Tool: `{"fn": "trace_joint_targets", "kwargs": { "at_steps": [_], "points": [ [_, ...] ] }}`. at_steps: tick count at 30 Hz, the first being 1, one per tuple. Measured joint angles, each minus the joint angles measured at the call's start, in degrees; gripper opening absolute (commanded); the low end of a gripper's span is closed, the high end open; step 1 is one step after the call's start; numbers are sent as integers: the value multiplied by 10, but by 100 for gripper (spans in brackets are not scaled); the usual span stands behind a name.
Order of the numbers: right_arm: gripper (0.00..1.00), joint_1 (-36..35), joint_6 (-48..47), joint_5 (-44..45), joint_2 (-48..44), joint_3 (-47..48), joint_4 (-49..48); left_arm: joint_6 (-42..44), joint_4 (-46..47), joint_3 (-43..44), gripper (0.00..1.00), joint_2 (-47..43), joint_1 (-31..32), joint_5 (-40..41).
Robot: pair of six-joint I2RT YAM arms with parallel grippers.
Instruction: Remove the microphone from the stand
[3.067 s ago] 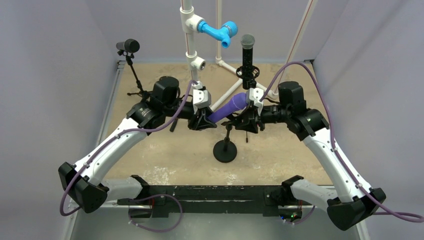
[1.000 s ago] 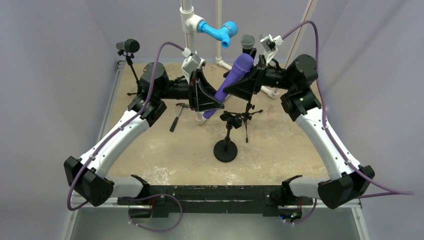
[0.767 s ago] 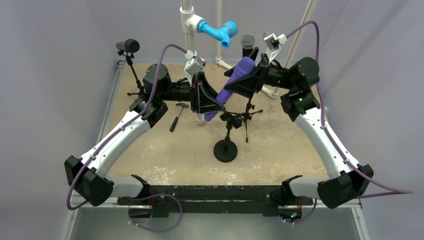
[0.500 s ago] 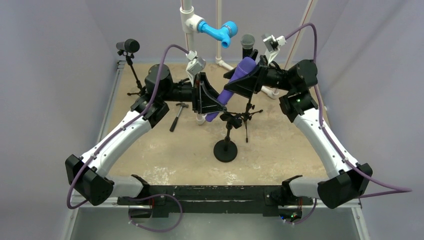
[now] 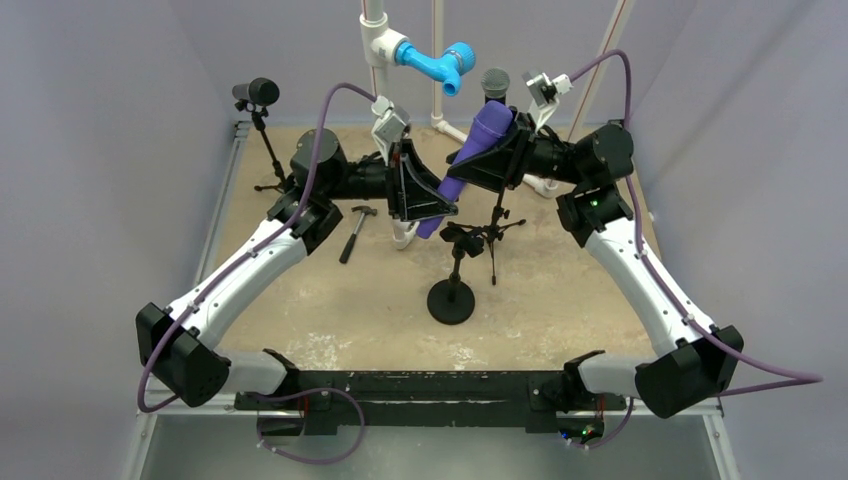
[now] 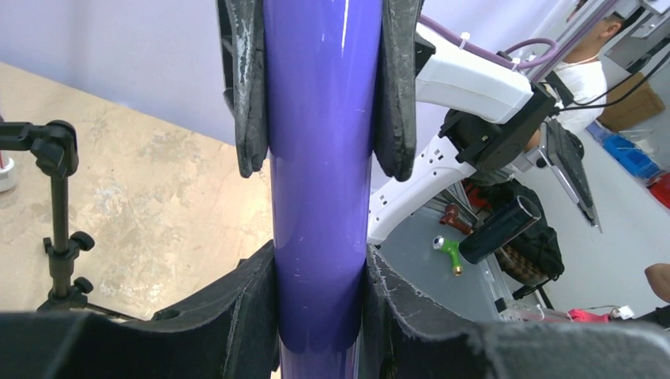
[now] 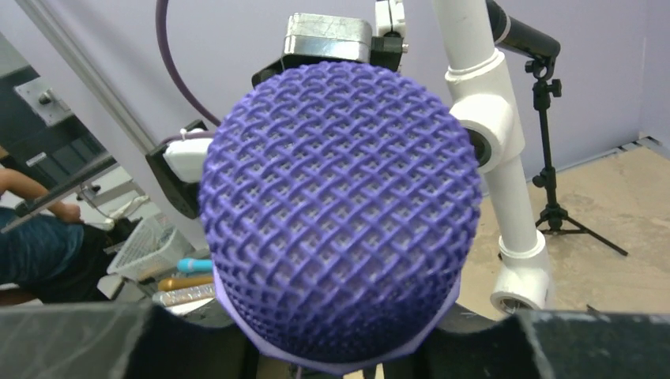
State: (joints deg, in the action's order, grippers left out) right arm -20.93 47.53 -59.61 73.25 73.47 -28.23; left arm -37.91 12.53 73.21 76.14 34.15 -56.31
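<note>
Between my two claws, well up off the table: the purple microphone [image 5: 463, 178], tilted, mesh head toward the back wall. My left gripper [image 6: 320, 272] is clamped on the lower handle, and in the left wrist view its pads press flush on both sides of the shaft. My right gripper [image 5: 478, 152] is clamped higher on the same shaft, just under the head — the mesh ball fills the right wrist view. Below the right claw is the stand [image 5: 450, 300], upright on its round base, its clip apart from the microphone. Below the left claw, on its outer side, a hammer [image 5: 352, 232] lies flat on the table. Just behind the left claw — a white pipe [image 5: 378, 60], upright.
</note>
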Motion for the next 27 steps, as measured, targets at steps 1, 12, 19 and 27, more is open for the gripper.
{"fn": "trace_joint_targets", "kwargs": {
  "at_steps": [1, 12, 19, 27],
  "points": [
    [9, 0, 3, -1, 0, 0, -4, -2, 1, 0, 0, 1, -1, 2],
    [0, 27, 15, -8, -5, -6, 2, 57, -57, 6, 77, -1, 2, 11],
    [0, 82, -112, 29, -46, 76, 228, 191, -224, 54, 100, -33, 3, 37],
    [0, 129, -306, 163, -138, 147, 465, 322, -358, 70, 100, -115, -4, 137]
  ]
}}
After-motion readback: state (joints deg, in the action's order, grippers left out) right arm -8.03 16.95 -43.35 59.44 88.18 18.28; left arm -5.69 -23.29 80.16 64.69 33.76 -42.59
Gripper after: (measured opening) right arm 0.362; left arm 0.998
